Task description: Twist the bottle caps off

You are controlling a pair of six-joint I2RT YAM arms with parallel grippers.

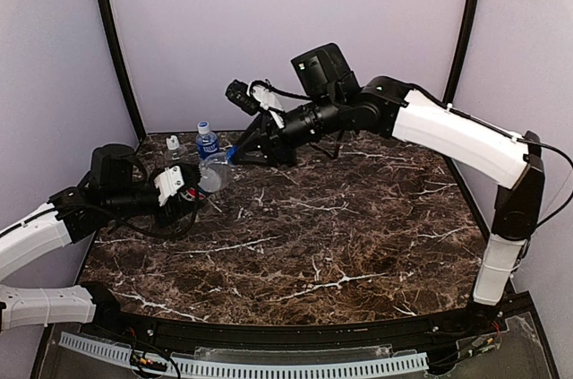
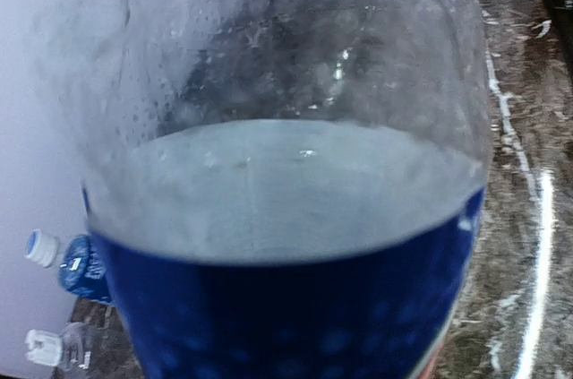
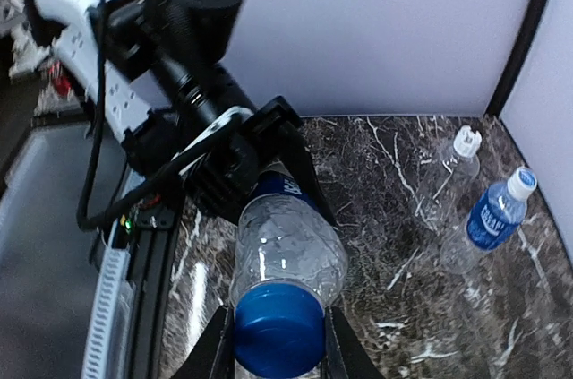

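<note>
two robot arms are meeting over the back left part of a dark marble-patterned table (image 1: 358,245), sharing one bottle between them. the left gripper (image 1: 199,184) is clamping the lower body of the held bottle (image 3: 288,254), a clear one with a dark blue wrapper, and is holding it tipped well over, its neck pointing toward the right arm. the right gripper (image 3: 277,348) is reaching in from the right side, its two fingers (image 3: 219,348) pressing narrowly against either side of the blue cap (image 3: 277,325), which is sitting on that bottle's neck. in the left wrist view the clear wall and blue wrapper are filling nearly the whole frame. two more bottles are standing upright just beside each other near the back left corner, apart from both grippers: the blue-labelled bottle (image 1: 207,144) is wearing its own cap (image 3: 521,184), and the unlabelled bottle (image 1: 173,153) is carrying a white cap (image 3: 466,142).
</note>
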